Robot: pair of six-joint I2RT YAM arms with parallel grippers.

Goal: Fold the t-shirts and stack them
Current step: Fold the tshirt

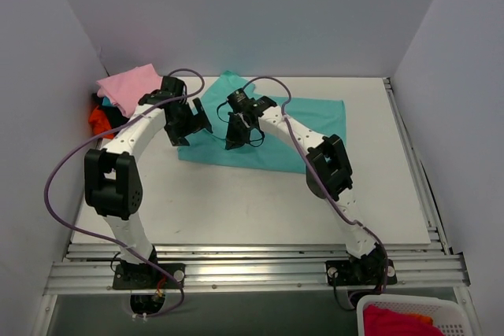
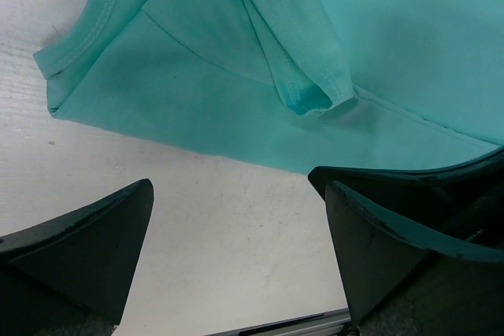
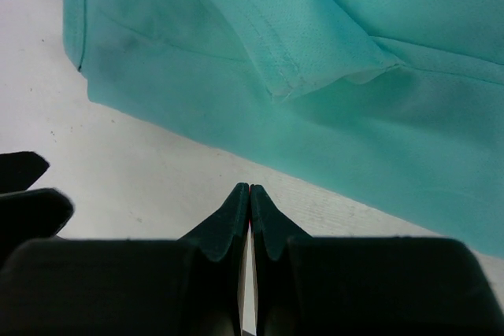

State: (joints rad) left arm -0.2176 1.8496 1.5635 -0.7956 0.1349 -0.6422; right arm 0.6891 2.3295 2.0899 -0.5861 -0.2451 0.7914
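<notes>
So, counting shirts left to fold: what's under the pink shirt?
Beneath the pink shirt, orange-red cloth and black cloth with some blue show; anything deeper is covered.

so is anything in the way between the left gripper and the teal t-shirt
Nothing visible. The left gripper is open just short of the teal t-shirt, facing its near edge, with only white table showing between its fingers.

Teal t-shirt (image 1: pixel 319 114): spread flat at far-centre of table (image 1: pixel 236 206), one sleeve folded inward. Pink t-shirt (image 1: pixel 126 86): crumpled, tops heap at table's far-left corner; orange-red t-shirt (image 1: pixel 97 121) and black t-shirt (image 1: pixel 114 116) beneath.
</notes>
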